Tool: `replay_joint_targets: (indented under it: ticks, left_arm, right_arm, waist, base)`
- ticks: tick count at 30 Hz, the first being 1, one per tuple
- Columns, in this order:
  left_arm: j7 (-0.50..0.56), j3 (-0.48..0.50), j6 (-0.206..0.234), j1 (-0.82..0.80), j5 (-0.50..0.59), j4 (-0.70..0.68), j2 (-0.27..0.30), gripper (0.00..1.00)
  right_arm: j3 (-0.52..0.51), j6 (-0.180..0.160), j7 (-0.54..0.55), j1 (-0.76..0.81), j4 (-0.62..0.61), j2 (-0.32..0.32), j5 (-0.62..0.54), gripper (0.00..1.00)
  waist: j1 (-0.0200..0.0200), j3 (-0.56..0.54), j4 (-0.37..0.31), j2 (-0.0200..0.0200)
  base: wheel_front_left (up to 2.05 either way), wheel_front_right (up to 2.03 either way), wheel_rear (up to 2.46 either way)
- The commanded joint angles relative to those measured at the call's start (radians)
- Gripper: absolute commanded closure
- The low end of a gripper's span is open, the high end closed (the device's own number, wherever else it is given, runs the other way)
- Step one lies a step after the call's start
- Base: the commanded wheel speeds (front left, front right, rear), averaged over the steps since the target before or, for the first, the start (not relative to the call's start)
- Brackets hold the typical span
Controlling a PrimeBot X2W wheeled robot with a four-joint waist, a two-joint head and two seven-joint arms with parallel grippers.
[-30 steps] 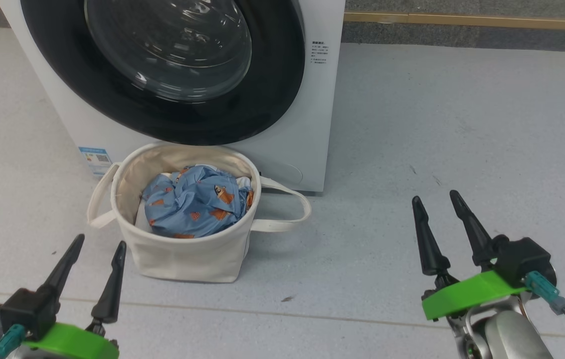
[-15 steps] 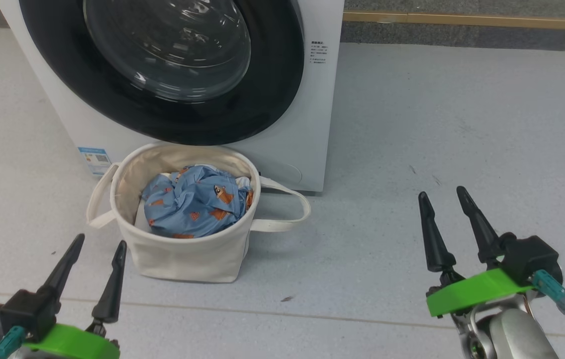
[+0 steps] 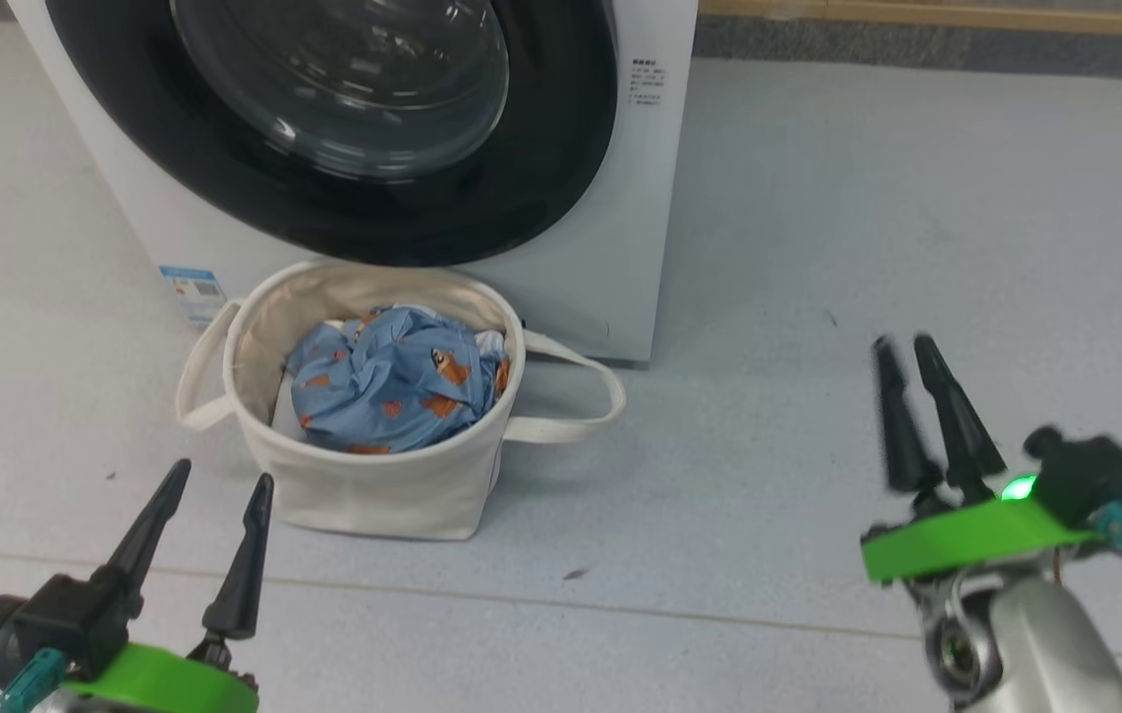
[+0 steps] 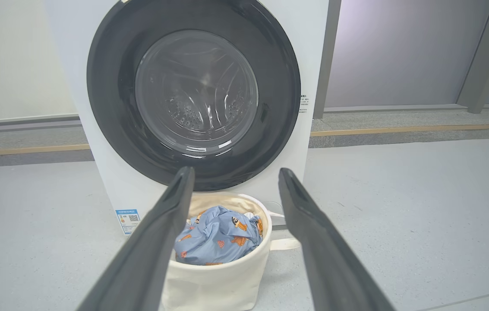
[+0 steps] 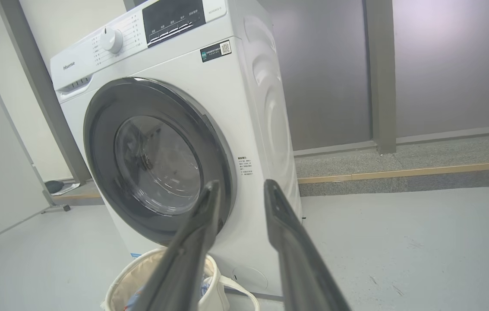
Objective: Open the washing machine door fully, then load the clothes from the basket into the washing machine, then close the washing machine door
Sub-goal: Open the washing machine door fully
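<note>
Right pincer [image 3: 901, 342] half open, empty, aimed at door [image 3: 343, 99] (shut, needs opening first). Left pincer [image 3: 225, 471] wide open by basket [image 3: 372, 495] for clothes [image 3: 392, 381].

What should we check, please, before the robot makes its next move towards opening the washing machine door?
1. Door opened: not ok; the washing machine door is shut flush on the washing machine.
2. Right gripper free: ok; jaws apart, nothing between them.
3. Left gripper free: ok; wide open, empty.
4. Clothes ready: ok; piled in the basket.
5. Door swing clears the basket: cannot tell; it stands on the floor right below the door.
</note>
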Motion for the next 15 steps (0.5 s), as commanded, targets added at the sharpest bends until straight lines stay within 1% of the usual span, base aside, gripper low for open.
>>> replay_joint_targets:
  ticks: [1, 5, 8, 11, 15]
  left_arm:
    - [-0.015, 0.052, 0.004, -0.057, -0.007, -0.035, 0.025, 0.0]
    - [-0.018, 0.056, 0.003, -0.062, -0.012, -0.043, 0.017, 0.0]
    - [-0.02, 0.058, -0.001, -0.071, -0.014, -0.043, 0.013, 0.0]
    - [-0.022, 0.061, -0.007, -0.08, -0.017, -0.041, 0.007, 0.0]
    - [-0.025, 0.069, -0.017, -0.094, -0.02, -0.032, -0.002, 0.0]
  right_arm:
    - [0.014, 0.0, -0.012, -0.072, -0.026, -0.002, 0.034, 1.0]
    - [0.004, 0.0, -0.007, -0.151, 0.013, -0.002, 0.178, 1.0]
    - [-0.013, 0.0, 0.022, -0.23, 0.052, -0.002, 0.299, 1.0]
    - [-0.036, 0.0, 0.077, -0.315, 0.101, -0.002, 0.361, 1.0]
    - [-0.079, 0.0, 0.184, -0.432, 0.171, -0.005, 0.491, 1.0]
  waist:
    - [0.0, 0.015, 0.004, 0.0]
    - [0.0, 0.046, 0.014, 0.0]
    - [0.0, 0.072, 0.025, 0.0]
    - [0.0, 0.096, 0.037, 0.0]
    - [0.0, 0.125, 0.058, 0.0]
  base:
    - [0.0, 0.0, 0.0]
    - [0.0, 0.0, 0.0]
    - [0.0, 0.0, 0.0]
    - [0.0, 0.0, 0.0]
    - [0.0, 0.0, 0.0]
